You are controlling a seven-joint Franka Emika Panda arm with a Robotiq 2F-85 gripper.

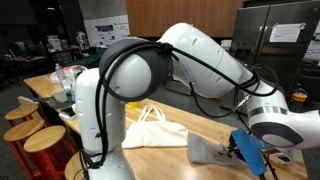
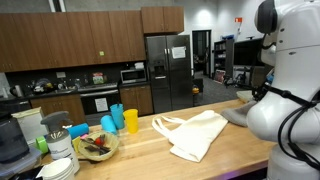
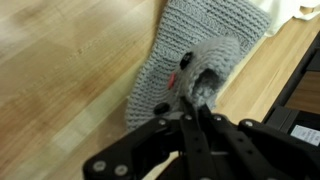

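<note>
The tool is clenching a pinched fold of the grey knitted cloth, which is lying flat on the wooden worktop. In an exterior view, the cloth is sitting at the worktop's near right edge, with a cream cloth bag lying just left of it.

Break-room kitchen: fridge, microwave, cabinets

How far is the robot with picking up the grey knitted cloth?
Done: the gripper is shut on a pinched fold of the grey knitted cloth. In hand: that grip; most of the cloth lies flat on the wooden table. Left, it seems: lifting it clear. The cream cloth lies beside it, untouched.
</note>
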